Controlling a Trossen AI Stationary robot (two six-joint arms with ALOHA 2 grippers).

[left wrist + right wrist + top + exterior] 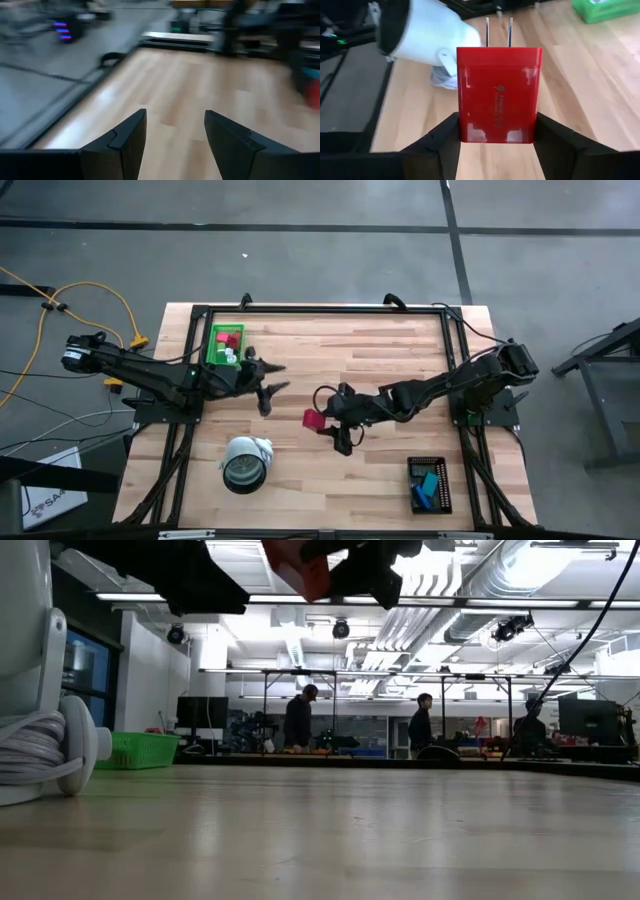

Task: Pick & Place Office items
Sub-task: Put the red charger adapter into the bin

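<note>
A pale butcher-block table (380, 350) is seen filling the middle of the high view, framed by a dark rail and set on a grey concrete floor. A yellow cable (95, 305) is looped at the upper left of that frame. Across the low view a bright workshop is laid out beyond the tabletop, with ceiling ducts overhead and three people (297, 720) standing at benches in the distance.

A green tray (226, 344) is parked at the upper left of the table, with small red and white bits in it, and a black tray (429, 484) with blue and teal bits sits at the lower right. A white-and-grey hollow canister is lying at the lower centre.

The red block (498, 95) is gripped by the right gripper (338, 423) near the middle of the high view and is carried clear of the wood. Up close it is revealed as a glossy red plug adapter with two metal prongs and faint printed lettering, perhaps a maker's mark, too small to be read.

The left gripper (175, 135) is held with jaws parted and nothing between them, just right of the green tray.
</note>
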